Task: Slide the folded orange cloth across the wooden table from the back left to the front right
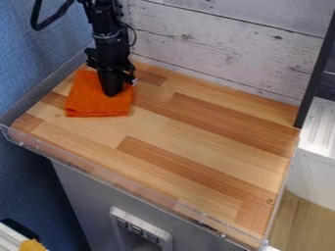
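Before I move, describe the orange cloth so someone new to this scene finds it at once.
On the wooden tabletop, go to the upper-left end, near the blue wall. The cloth lies there, folded flat, with the black gripper hanging down at it. Its bright orange sets it apart from that gripper and from the yellow item at the view's lower left, off the tabletop.

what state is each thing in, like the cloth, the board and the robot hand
orange fabric cloth: folded in layers, lying on the board
light and dark striped wooden board: lying flat
black robot hand: pointing down at the cloth, contact hard to tell
yellow object: partly cut off, state unclear
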{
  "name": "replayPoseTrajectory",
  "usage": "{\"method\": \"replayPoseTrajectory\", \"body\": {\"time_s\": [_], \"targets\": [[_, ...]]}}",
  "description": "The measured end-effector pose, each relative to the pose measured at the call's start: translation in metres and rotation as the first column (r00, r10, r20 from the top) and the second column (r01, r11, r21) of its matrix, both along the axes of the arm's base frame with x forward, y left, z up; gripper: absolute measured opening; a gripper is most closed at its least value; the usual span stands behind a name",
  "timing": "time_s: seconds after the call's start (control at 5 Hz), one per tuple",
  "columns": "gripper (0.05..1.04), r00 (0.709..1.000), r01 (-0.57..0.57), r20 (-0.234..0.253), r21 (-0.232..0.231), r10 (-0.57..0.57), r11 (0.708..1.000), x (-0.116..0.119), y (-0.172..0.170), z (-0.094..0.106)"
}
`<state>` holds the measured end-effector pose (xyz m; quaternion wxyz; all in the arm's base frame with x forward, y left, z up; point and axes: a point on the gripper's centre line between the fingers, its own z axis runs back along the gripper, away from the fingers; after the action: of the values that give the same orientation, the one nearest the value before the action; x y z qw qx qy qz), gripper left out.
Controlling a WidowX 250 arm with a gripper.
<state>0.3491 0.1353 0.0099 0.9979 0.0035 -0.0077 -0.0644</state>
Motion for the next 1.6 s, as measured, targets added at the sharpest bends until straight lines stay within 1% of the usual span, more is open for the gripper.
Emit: {"method": "replayPoseTrajectory", "body": {"time_s": [0.2,0.4,0.6,0.8,1.2,1.4,1.6], "targets": [[0.059,0.999,-0.035,-0.004,-0.009,0.035,0.999,0.001,-0.026,0.000],[0.059,0.999,-0.048,0.004,-0.010,0.048,0.999,0.001,-0.061,-0.002],[0.059,0.997,-0.075,0.006,-0.011,0.075,0.997,-0.004,-0.097,-0.001],[0.059,0.996,-0.089,-0.014,-0.010,0.089,0.996,-0.016,-0.134,-0.001],[0.059,0.994,-0.106,-0.037,-0.007,0.106,0.994,-0.029,-0.185,-0.001],[0.085,0.993,-0.114,-0.045,-0.007,0.113,0.993,-0.039,-0.197,0.001],[0.239,0.991,-0.124,-0.059,-0.005,0.123,0.992,-0.046,-0.202,0.011]]}}
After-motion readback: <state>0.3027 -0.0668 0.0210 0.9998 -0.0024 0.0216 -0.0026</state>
